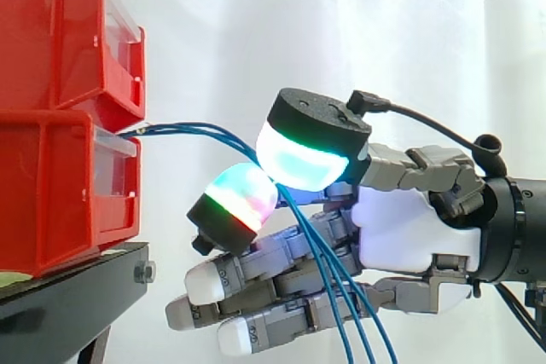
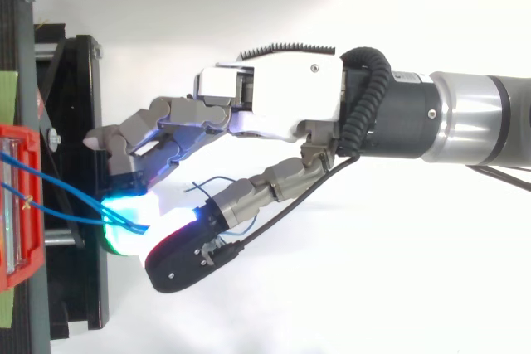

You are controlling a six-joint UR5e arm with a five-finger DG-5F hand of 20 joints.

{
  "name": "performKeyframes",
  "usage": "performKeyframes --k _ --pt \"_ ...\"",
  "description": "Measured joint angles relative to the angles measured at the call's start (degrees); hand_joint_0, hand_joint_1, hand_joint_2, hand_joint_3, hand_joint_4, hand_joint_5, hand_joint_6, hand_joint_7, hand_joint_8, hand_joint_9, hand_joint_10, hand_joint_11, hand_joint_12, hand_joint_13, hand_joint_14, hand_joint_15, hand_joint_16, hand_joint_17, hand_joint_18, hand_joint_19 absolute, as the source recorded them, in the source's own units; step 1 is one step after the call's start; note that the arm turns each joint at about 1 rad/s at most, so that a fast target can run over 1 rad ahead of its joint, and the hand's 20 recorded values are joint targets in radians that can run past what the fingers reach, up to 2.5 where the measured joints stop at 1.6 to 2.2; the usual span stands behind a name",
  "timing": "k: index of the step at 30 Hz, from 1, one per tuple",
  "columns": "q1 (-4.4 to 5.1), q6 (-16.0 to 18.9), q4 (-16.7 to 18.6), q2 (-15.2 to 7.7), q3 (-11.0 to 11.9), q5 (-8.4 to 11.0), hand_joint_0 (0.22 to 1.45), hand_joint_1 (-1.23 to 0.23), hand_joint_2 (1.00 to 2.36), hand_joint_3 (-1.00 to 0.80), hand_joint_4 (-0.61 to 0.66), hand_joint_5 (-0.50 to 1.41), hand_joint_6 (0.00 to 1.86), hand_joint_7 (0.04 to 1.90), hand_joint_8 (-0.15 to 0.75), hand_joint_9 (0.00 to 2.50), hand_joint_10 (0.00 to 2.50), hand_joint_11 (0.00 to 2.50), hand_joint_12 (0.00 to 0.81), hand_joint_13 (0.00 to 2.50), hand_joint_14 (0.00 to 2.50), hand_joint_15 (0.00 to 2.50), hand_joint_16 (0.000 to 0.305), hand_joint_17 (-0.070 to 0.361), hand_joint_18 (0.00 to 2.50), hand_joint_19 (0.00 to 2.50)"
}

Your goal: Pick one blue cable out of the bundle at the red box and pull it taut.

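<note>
Apparently the hand [image 1: 409, 228] pinches blue cables [image 1: 183, 129] between two glowing pads [image 1: 303, 159], their span running leftward to the red box [image 1: 60, 185].

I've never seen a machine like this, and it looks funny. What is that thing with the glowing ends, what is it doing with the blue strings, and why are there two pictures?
It is a robot hand on the end of a robot arm. The glowing ends are its fingertips, thick pads that light up. Both pictures show the same moment: one camera looks from the side, the other looks down from above. On the left stand two red bins, one on top of the other, on a black stand. A white curtain hangs behind. The blue strings are thin blue cables. They come out at the bins, pass between two glowing pads that pinch them, then hang down. I cannot tell how many are really pinched.
</note>
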Motion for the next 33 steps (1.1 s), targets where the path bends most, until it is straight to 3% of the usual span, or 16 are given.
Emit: performKeyframes --k 6,14,28,33 --pt "0.03 -0.1 0.0 0.0 0.0 0.00 0.59 -0.80 1.01 -0.10 0.09 -0.13 0.84 1.07 0.296 0.73 0.00 0.19 0.405 0.33 0.00 0.00 0.063 0.142 0.43 0.14" --pt "0.07 0.1 -0.2 0.0 0.0 -0.05 0.62 -0.85 1.01 -0.24 0.13 -0.15 0.85 1.07 0.276 0.68 0.01 0.21 0.366 0.30 0.00 0.00 0.055 0.124 0.37 0.17" --pt "0.05 0.3 0.0 0.0 0.0 -0.09 0.57 -0.64 1.02 -0.24 0.07 -0.09 0.83 1.14 0.267 0.77 0.00 0.18 0.366 0.35 0.00 0.00 0.055 0.123 0.42 0.19" --pt "0.08 0.3 -0.2 0.0 0.0 -0.14 0.57 -0.63 1.02 -0.22 0.07 -0.09 0.83 1.13 0.273 0.79 0.00 0.17 0.373 0.35 0.00 0.00 0.056 0.126 0.43 0.19"
